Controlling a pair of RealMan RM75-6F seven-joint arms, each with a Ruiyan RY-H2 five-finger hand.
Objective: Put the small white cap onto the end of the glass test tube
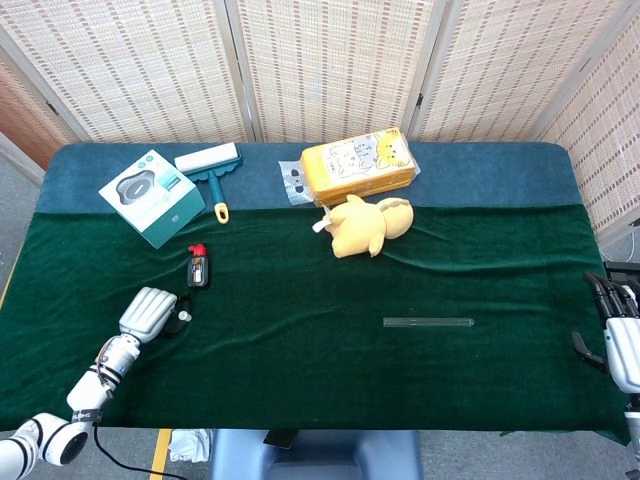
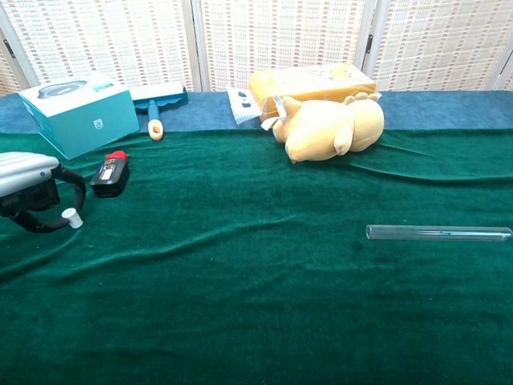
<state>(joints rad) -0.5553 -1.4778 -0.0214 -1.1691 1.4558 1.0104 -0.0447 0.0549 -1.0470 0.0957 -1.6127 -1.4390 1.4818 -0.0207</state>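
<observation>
The small white cap (image 2: 72, 216) sits at the tips of my left hand's dark fingers (image 2: 50, 224), which curl around it and pinch it just above the green cloth. My left hand (image 1: 148, 314) is at the table's left front; it also shows as the left hand (image 2: 24, 172) at the chest view's left edge. The glass test tube (image 1: 428, 322) lies flat on the cloth right of centre, seen lengthwise as the tube (image 2: 438, 233). My right hand (image 1: 618, 340) hangs at the table's right edge, fingers apart, holding nothing, far from the tube.
A black and red lighter-like item (image 1: 197, 267) lies just beyond the left hand. A teal box (image 1: 152, 197), a lint brush (image 1: 211, 166), a yellow plush toy (image 1: 367, 225) and a yellow pack (image 1: 360, 165) stand along the back.
</observation>
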